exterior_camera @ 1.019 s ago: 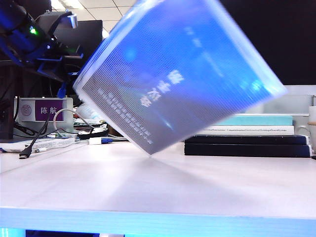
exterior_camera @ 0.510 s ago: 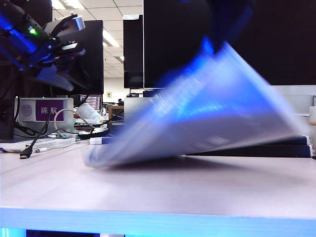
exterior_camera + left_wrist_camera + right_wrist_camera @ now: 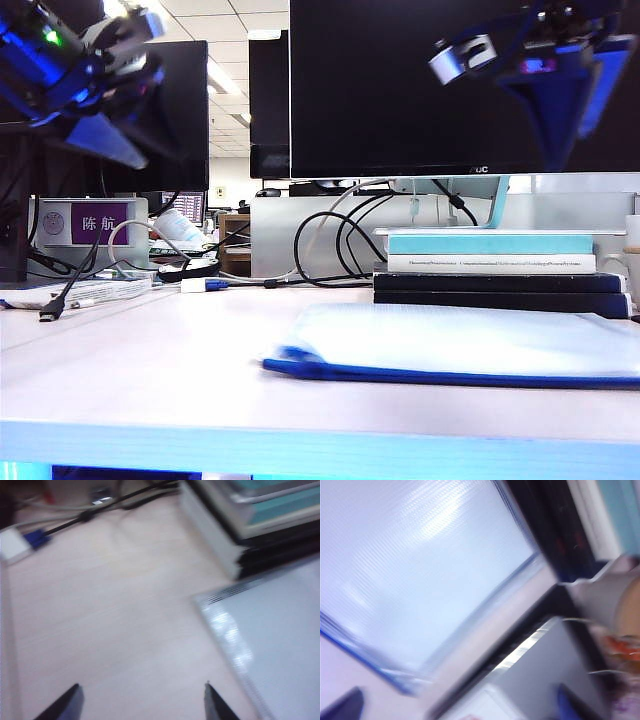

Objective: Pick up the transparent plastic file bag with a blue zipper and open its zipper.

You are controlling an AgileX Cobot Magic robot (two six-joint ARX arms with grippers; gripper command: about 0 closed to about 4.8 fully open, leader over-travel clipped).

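Note:
The file bag lies flat on the table on the right, held by nothing. Its blue zipper runs along the near edge, and I cannot tell whether it is open or closed. My left gripper hangs high at the upper left, open and empty. In the left wrist view the left gripper stands over bare table, beside a corner of the file bag. My right gripper hovers high at the upper right, open. The right wrist view is blurred, with the right gripper above the file bag.
A stack of books stands just behind the bag and shows again as books. Black cables and a white plug lie at the back. A monitor rises behind. A purple nameplate stands at the left.
The bag, held tilted in the air a second ago, has dropped and now lies flat on the table. Both grippers have opened, and the right one has moved down and to the right.

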